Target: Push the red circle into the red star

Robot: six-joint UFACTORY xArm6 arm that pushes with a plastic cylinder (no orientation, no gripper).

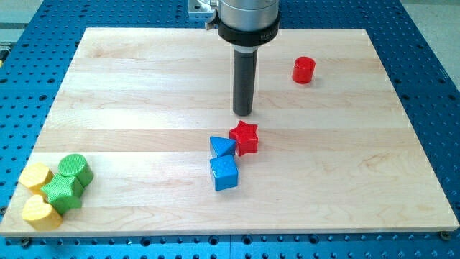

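Observation:
The red circle (304, 70) is a short red cylinder near the view's top right of the wooden board (144, 86). The red star (244, 137) lies near the board's middle, touching a blue triangle (221, 147) on its left. My tip (244, 114) is the lower end of the dark rod. It stands just above the red star in the view, with a small gap. It is well to the left of and below the red circle.
A blue cube (223, 173) sits just below the blue triangle. At the view's bottom left corner lie a green circle (74, 169), a green star (62, 191), a yellow hexagon (35, 175) and a yellow heart (41, 211). A blue perforated table (431, 86) surrounds the board.

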